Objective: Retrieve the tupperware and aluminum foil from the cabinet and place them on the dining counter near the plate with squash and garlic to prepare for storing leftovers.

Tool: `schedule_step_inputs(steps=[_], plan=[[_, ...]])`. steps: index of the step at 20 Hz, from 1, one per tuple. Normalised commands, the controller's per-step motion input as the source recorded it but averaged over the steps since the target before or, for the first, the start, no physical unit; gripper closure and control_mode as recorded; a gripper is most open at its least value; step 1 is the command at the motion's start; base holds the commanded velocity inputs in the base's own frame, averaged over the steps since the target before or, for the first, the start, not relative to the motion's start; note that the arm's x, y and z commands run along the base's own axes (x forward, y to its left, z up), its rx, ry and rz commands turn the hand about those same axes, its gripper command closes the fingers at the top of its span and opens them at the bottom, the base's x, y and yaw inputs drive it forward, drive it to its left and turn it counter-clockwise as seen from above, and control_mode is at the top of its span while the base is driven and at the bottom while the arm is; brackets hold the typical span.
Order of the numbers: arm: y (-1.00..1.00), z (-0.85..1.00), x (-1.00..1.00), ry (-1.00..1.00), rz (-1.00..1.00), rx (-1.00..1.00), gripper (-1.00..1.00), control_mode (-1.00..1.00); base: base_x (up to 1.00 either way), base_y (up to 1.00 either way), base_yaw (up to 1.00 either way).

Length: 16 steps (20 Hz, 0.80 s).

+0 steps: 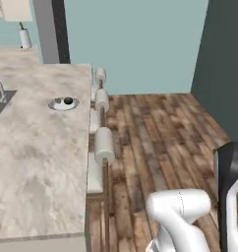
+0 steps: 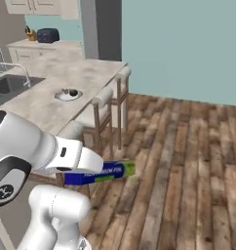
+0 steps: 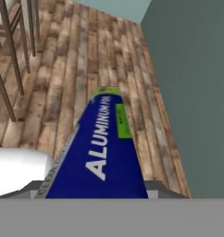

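Note:
The aluminum foil [image 3: 102, 152] is a long dark blue carton with a green stripe, and it runs forward out of my gripper [image 3: 97, 192], whose jaws are shut on its near end. From the right base view the aluminum foil [image 2: 98, 173] sticks out level beyond my forearm, low over the wood floor beside the stools. The dining counter [image 1: 37, 157] [image 2: 47, 105] is pale marbled stone. On it sits the plate [image 1: 63, 103] [image 2: 68, 94] with a dark item on it. The tupperware is out of view. Cream wall cabinets [image 2: 32, 6] show far off at top left.
A dark sink [image 2: 8, 85] with a steel faucet [image 2: 22, 71] is set into the counter. Stools [image 1: 104, 145] [image 2: 103, 97] with cylindrical cushions line its edge. Open wood floor [image 2: 188, 161] reaches to teal walls. A toaster [image 2: 48, 34] and a paper towel roll [image 1: 25, 38] stand on the far counter.

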Motion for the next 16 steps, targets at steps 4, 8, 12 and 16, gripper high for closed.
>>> schedule_step_inputs(steps=[4, 8, 12, 16], plan=[[0.00, 0.00, 0.00, 0.00, 0.00, 0.00, 1.00, 1.00, 0.94, -0.65, 0.49], [0.00, 0.00, 0.00, 0.00, 0.00, 0.00, 1.00, 1.00, 0.92, -0.55, 0.54], [0.00, 0.00, 0.00, 0.00, 0.00, 0.00, 1.00, 1.00, 0.91, -0.54, 0.55], [0.00, 0.00, 0.00, 0.00, 0.00, 0.00, 1.00, 1.00, 0.85, -0.60, 0.54]])
